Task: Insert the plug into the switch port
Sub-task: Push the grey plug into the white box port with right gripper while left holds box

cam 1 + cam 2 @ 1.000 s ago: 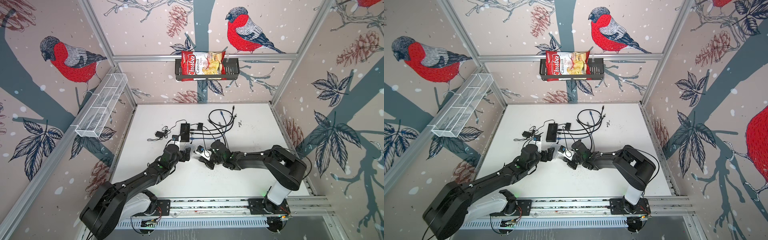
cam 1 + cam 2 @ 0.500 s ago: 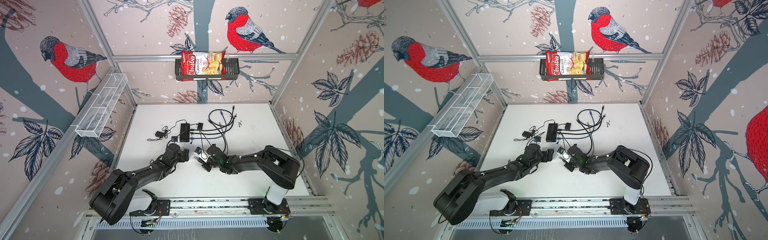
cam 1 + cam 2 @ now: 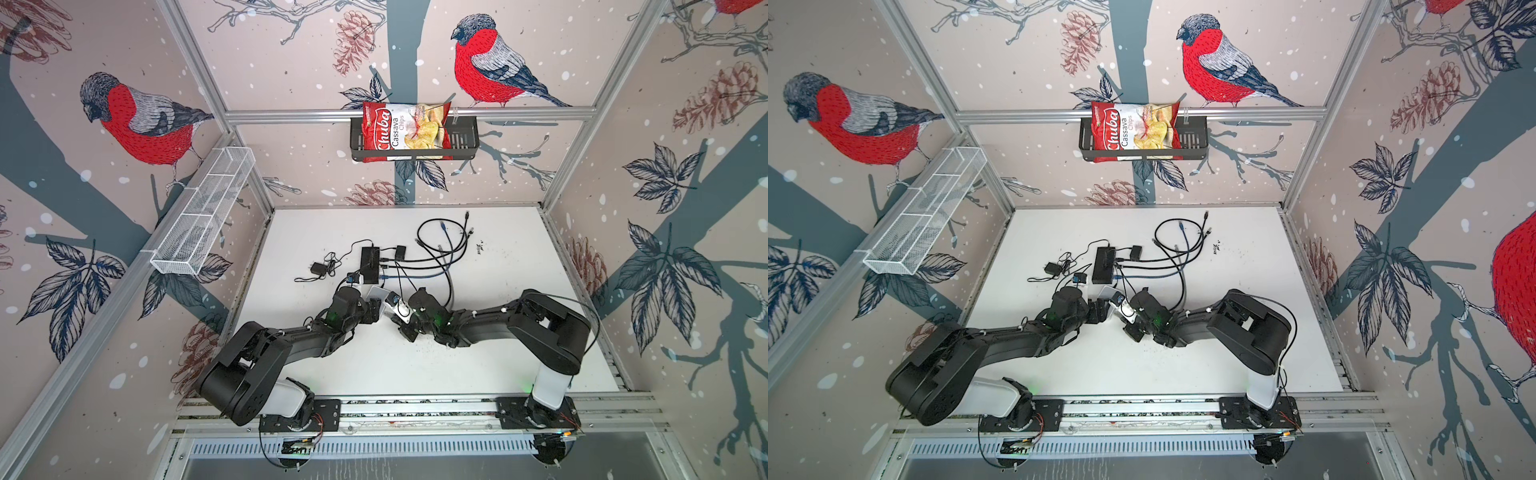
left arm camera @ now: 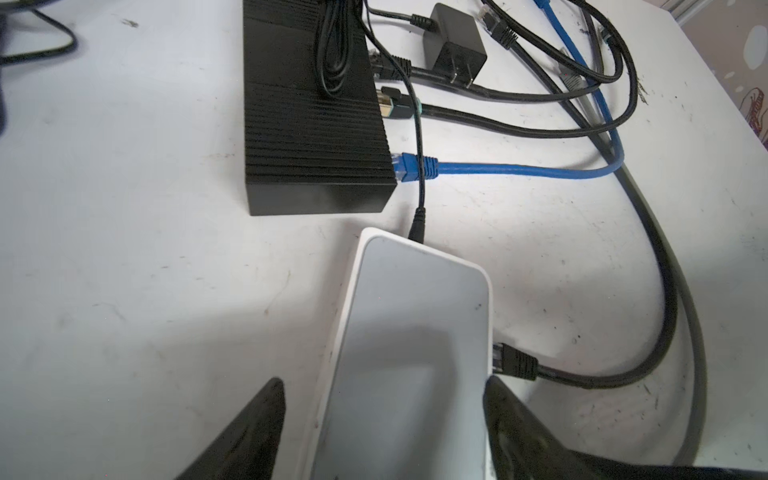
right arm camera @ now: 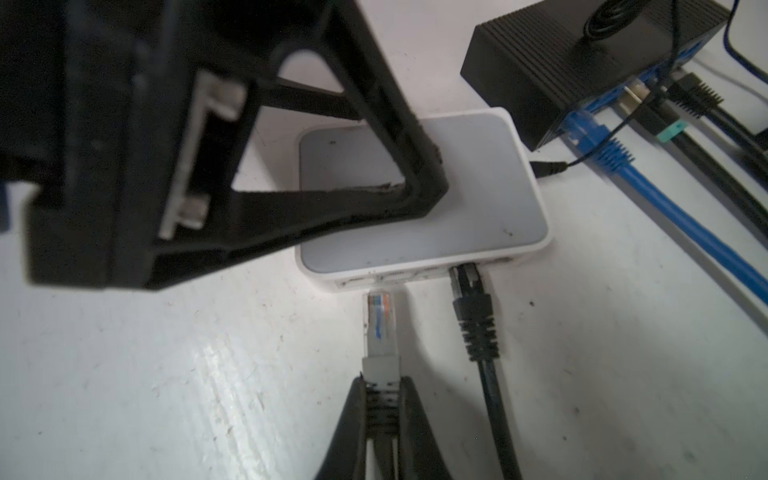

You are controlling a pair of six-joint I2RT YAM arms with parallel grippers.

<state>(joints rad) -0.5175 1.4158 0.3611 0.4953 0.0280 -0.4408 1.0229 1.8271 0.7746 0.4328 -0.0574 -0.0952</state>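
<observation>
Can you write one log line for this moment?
right gripper: shut on plug | plug: facing switch port, not in | left gripper: open around switch

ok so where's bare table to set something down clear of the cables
Bare: near strip of table along the front rail; far left corner beyond the power adapter. Crowded: mid-table around black switch, white switch and cables.

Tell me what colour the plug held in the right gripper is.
Clear, with orange and blue wires inside the plug; best in the right wrist view.
</observation>
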